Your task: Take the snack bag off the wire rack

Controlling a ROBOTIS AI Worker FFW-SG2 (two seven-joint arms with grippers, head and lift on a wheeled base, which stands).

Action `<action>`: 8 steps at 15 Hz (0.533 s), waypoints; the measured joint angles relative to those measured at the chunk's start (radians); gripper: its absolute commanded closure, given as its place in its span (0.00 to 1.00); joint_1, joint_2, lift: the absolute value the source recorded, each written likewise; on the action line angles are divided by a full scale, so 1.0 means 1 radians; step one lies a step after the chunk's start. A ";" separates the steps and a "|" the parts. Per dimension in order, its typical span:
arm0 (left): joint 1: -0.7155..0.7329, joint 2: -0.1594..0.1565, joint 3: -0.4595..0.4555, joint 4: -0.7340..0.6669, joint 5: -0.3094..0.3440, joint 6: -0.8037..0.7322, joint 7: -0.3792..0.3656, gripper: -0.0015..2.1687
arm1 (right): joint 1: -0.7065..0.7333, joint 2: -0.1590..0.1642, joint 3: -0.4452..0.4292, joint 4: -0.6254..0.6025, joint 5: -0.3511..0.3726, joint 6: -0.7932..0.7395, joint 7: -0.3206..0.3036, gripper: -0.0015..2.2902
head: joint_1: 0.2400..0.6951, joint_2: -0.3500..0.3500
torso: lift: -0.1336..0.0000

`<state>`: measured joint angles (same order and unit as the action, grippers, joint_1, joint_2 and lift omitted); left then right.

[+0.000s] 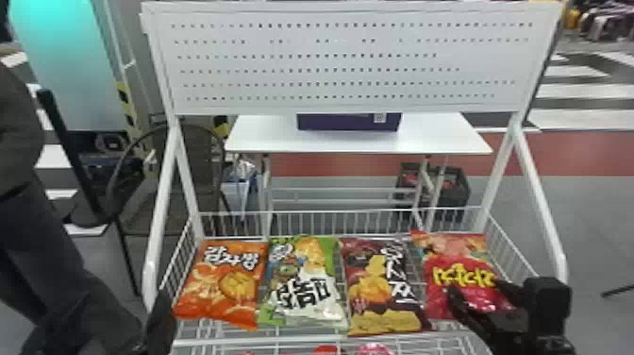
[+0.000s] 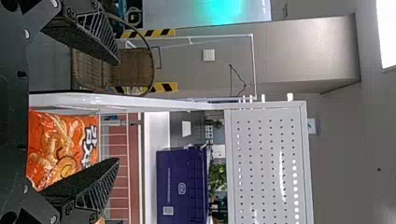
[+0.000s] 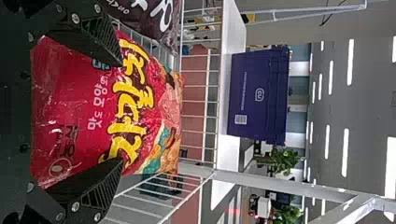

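1. Red snack bag (image 1: 464,264) lying on the wire rack (image 1: 283,341), at its right end, beside a brown bag (image 1: 370,290).
2. Right end effector (image 1: 474,284) released, its two fingers apart over the red bag.
3. Left end effector (image 1: 161,325) also released, near the orange bag (image 1: 221,288) at the rack's left.

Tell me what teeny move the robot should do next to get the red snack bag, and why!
It should probably bring the right gripper's fingers gently together. They are spread apart over the red snack bag, whose front shows between them. The bag lies on the wire rack, so it likely needs a grip before lifting.
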<state>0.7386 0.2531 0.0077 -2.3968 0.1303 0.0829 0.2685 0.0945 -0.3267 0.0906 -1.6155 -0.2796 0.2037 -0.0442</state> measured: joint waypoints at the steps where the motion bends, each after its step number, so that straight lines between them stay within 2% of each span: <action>1: -0.002 0.000 -0.001 0.002 0.000 0.000 0.000 0.08 | -0.001 0.000 0.000 0.000 0.000 0.010 0.000 0.13 | 0.57 0.50 | 1.00; 2: -0.003 0.000 -0.002 0.002 0.000 0.000 0.000 0.08 | -0.003 -0.001 0.000 0.000 0.001 0.024 0.000 0.25 | 0.57 0.50 | 1.00; 3: -0.004 0.000 -0.003 0.002 0.000 0.001 0.001 0.08 | -0.004 -0.001 -0.001 0.000 0.001 0.038 0.000 0.42 | 0.57 0.50 | 1.00; 4: -0.004 0.000 -0.003 0.002 0.000 0.001 0.001 0.08 | -0.005 -0.002 -0.002 -0.001 0.001 0.056 0.001 0.67 | 0.57 0.50 | 1.00; 5: -0.003 0.000 -0.002 -0.001 0.000 0.002 0.002 0.08 | -0.005 -0.002 -0.003 -0.005 0.000 0.081 0.000 0.81 | 0.57 0.50 | 1.00; 6: -0.001 0.000 -0.002 -0.004 0.000 0.002 0.002 0.08 | -0.005 -0.002 -0.003 -0.010 -0.003 0.104 -0.004 0.88 | 0.57 0.50 | 1.00; 8: 0.005 0.001 0.002 -0.010 -0.001 0.002 0.002 0.08 | -0.005 -0.001 -0.004 -0.022 -0.012 0.165 -0.010 0.91 | 0.57 0.50 | 1.00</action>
<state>0.7432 0.2541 0.0094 -2.4065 0.1298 0.0852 0.2700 0.0894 -0.3275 0.0862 -1.6372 -0.2917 0.3683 -0.0539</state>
